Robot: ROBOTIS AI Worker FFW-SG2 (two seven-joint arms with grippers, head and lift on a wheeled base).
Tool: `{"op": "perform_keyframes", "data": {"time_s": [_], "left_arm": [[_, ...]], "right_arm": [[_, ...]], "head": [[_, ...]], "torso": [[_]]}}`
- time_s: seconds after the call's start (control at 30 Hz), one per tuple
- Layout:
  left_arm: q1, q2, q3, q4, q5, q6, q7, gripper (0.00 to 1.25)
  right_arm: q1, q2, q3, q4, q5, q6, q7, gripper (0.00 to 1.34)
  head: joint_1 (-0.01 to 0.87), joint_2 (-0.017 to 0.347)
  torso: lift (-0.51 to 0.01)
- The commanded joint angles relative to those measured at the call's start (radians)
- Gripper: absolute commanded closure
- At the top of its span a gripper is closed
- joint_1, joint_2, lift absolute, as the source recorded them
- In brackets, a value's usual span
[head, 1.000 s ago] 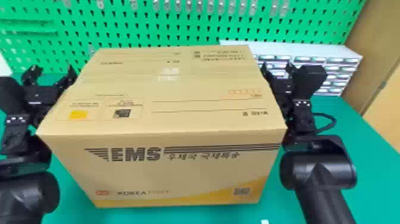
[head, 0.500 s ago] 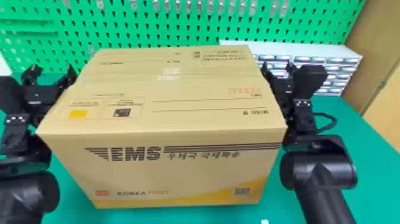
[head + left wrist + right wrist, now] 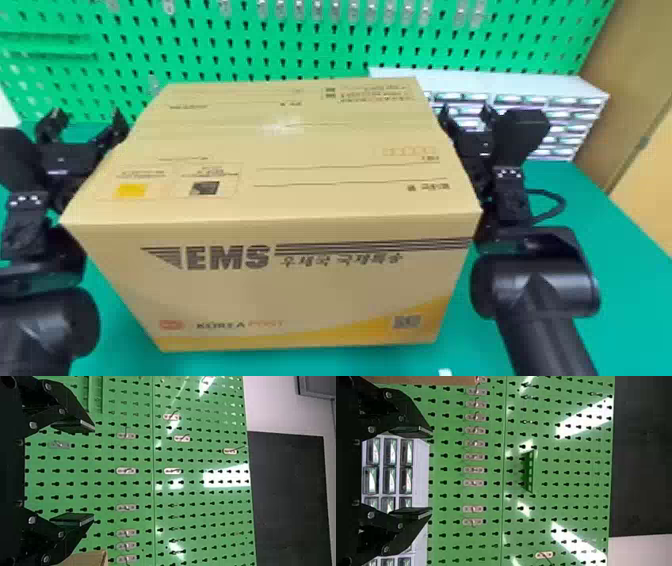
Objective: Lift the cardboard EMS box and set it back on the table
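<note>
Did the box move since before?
No, the box hasn't moved any way that I can see. Its back corner still covers the same bit of the white drawers.

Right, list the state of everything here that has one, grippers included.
Cardboard EMS box: top closed, upright; lifted or resting, cannot tell.
Left gripper: open, nothing between its fingers.
Right gripper: open, nothing between its fingers.
Pegboard: standing upright.
Drawer unit: drawers too small to judge.
</note>
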Motion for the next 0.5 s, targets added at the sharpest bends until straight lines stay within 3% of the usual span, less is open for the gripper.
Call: {"op": "perform_keyframes", "data": {"time_s": [0.0,0.47], "left_arm": [[0.000,0.000,0.000,0.000,0.000,0.000,0.001,0.46],[0.000,0.000,0.000,0.000,0.000,0.000,0.001,0.46]], "right_arm": [[0.000,0.000,0.000,0.000,-0.002,-0.001,0.000,0.56],[0.000,0.000,0.000,0.000,-0.004,0.001,0.000,0.56]], "head": [[0.678,-0.014],[0.678,-0.014]], "torso": [[-0.095],[-0.095]]}}
